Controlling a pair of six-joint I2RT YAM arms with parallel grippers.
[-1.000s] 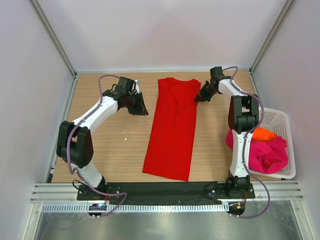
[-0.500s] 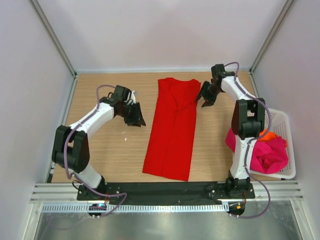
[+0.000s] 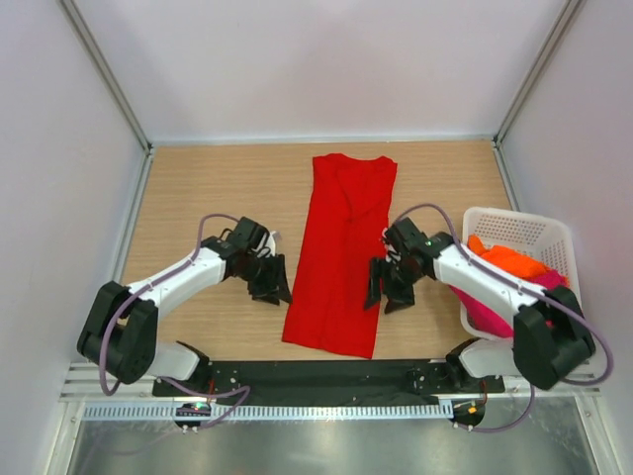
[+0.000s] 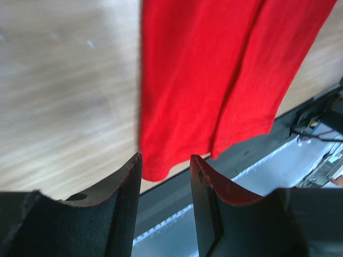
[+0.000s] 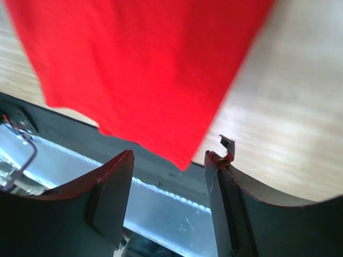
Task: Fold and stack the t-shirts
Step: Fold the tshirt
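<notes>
Three shirts from above: red shirt (image 3: 341, 247) flat as a long strip left of the basket (image 3: 519, 215), orange shirt (image 3: 506, 260) and pink shirt (image 3: 487, 319) heaped inside it; right gripper (image 3: 386, 287) between basket and strip, left gripper (image 3: 269, 282) beyond the strip. Left wrist: jaws half parted, empty, by the hem corner farthest from the basket. Right wrist: jaws wide, empty, by the nearest hem corner; soft, light, limp cloth, probably best pinched at those two corners.
</notes>
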